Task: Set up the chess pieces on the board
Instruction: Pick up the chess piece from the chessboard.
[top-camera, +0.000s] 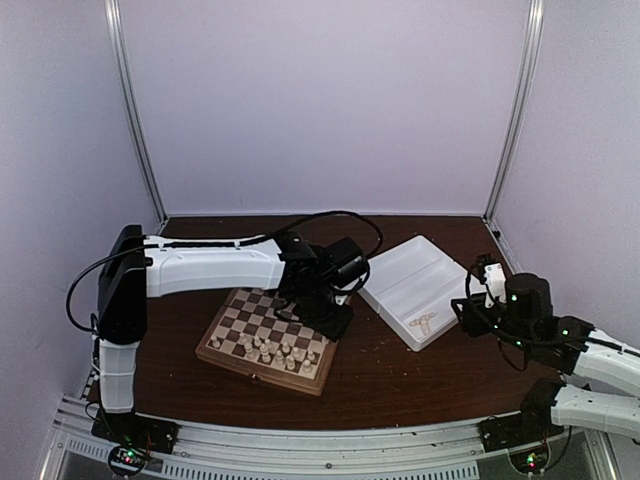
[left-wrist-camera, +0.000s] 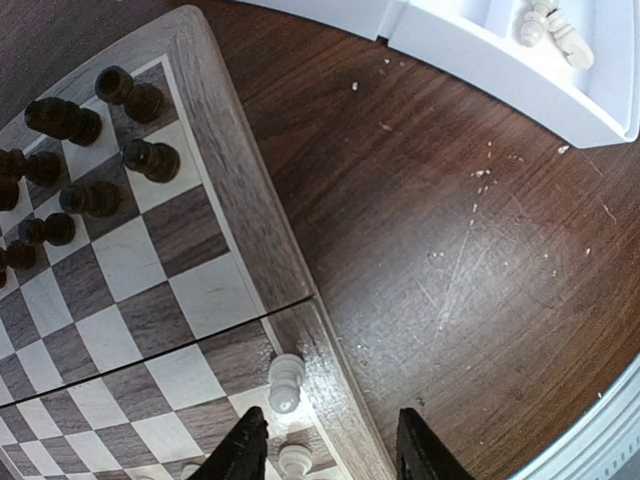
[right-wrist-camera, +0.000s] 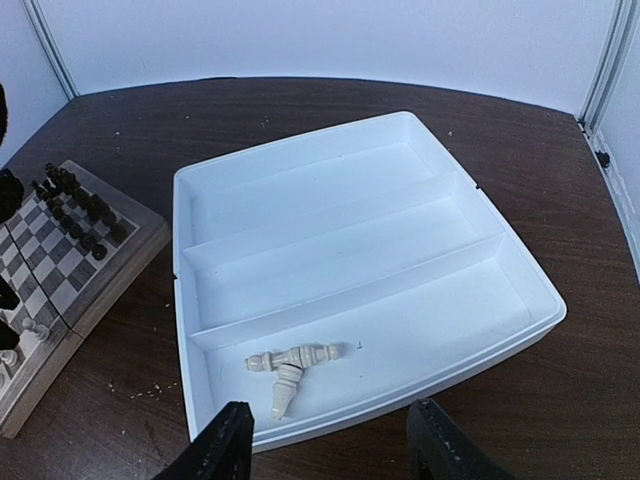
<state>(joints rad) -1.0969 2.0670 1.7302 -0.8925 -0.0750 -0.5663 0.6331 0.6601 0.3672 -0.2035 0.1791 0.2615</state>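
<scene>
Board (top-camera: 265, 340) sits L of centre on table (top-camera: 400, 380), turned at an angle. Cream chess pieces (right-wrist-camera: 290, 365): two lie flat and touching in near compartment of white tray (right-wrist-camera: 400, 240), one w/ long axis across, one angled toward near wall. Cream pawn (left-wrist-camera: 285, 382) stands upright by board's R frame, just beyond left gripper (left-wrist-camera: 330, 420). Dark pieces (left-wrist-camera: 90, 160) stand upright on far rows. Right gripper (right-wrist-camera: 330, 415) hangs over tray's near wall. Both grippers' jaws part-open, holding nothing.

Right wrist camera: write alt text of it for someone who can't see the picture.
A white rectangular plastic tray with three compartments fills the view on a dark wooden table, two cream chess pieces lying in its nearest compartment. The right gripper hangs open above the tray's near edge; a checkered wooden chessboard holding dark chess pieces shows at left.
</scene>
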